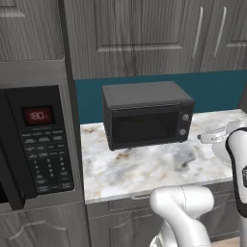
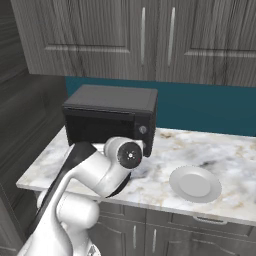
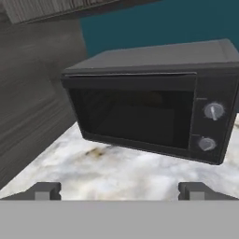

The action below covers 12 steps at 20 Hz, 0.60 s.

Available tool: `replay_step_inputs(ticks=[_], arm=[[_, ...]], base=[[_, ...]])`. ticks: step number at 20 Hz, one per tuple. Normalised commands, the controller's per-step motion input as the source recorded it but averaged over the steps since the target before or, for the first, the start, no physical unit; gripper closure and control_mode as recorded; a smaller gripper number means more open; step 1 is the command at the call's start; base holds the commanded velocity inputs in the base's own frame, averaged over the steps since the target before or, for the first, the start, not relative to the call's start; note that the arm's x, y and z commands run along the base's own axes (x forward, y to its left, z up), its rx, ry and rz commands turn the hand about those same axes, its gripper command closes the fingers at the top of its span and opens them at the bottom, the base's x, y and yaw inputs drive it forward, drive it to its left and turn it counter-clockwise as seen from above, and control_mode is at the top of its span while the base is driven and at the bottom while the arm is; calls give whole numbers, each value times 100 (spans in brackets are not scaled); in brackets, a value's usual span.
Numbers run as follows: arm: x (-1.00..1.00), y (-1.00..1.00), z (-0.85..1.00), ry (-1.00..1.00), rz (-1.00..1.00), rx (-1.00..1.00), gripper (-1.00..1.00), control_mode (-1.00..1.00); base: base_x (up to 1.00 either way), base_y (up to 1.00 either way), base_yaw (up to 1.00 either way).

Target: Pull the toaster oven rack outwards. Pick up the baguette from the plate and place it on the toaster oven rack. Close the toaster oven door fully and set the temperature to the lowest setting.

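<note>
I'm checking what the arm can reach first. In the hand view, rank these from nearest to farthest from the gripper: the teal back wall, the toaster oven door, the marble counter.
1. Marble counter, right below the open gripper.
2. Toaster oven door, straight ahead, closed.
3. Teal back wall, behind the oven.

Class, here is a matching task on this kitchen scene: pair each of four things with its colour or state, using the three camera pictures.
Things:
1. toaster oven door
2. plate
3. fingers
4. microwave display

Colour or state:
A. wide apart, holding nothing
B. shut
C. red digits glowing
D. white, on the marble counter to the right of the toaster oven

Right pairs: 1-B, 2-D, 3-A, 4-C
</note>
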Motion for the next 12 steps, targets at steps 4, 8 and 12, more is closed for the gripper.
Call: replay_step_inputs(ticks=[4, 8, 12], arm=[[44, -9, -29, -3, 0, -1, -100, -100], [27, -13, -5, -4, 0, 0, -100, -100], [15, -23, 0, -10, 0, 1, -100, -100]], base=[[0, 0, 0], [0, 0, 0], [0, 0, 0]])
